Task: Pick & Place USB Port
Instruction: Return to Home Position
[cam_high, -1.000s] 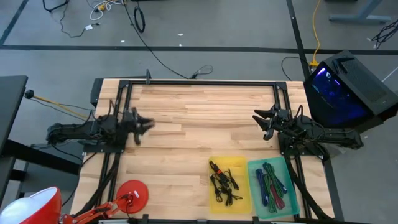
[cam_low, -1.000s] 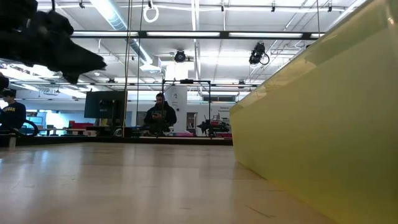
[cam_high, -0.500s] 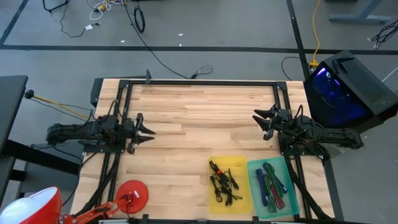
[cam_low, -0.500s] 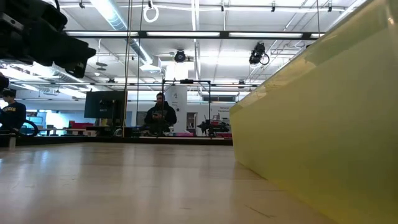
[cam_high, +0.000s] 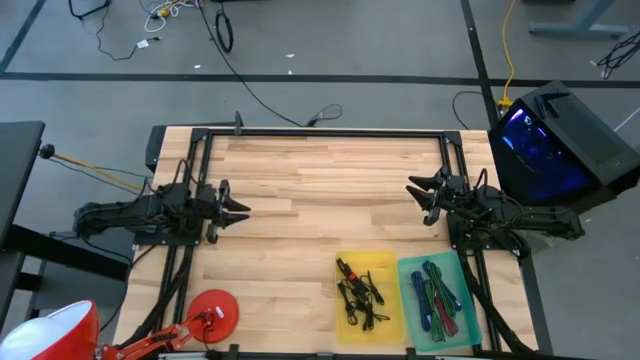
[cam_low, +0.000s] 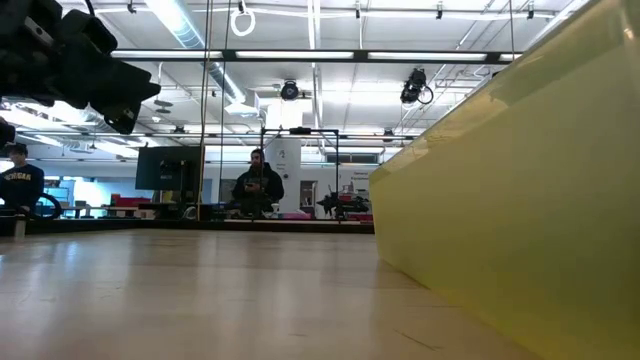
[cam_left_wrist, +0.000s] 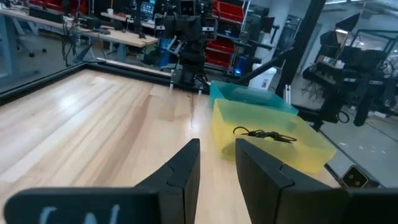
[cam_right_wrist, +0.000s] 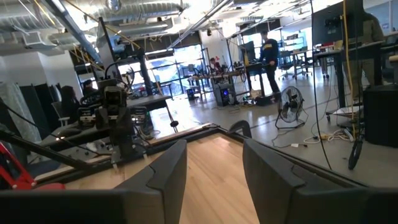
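Note:
Several black USB cables lie tangled in a yellow bin near the table's near edge; the left wrist view shows them resting on the bin's floor. My left gripper hovers over the table's left side, open with a narrow gap, pointing toward the right; the low view shows it high at the left. My right gripper hovers over the right side, open, pointing left. Both are empty and far from the bins.
A teal bin with coloured cables stands right of the yellow one. A red round object sits at the near left corner. A black frame rail runs along the far edge. Bare wood lies between the arms. People stand in the room beyond.
My left gripper has turned about its wrist and moved a little toward the table's near edge, then settled. The right arm has kept still and the cables have not moved.

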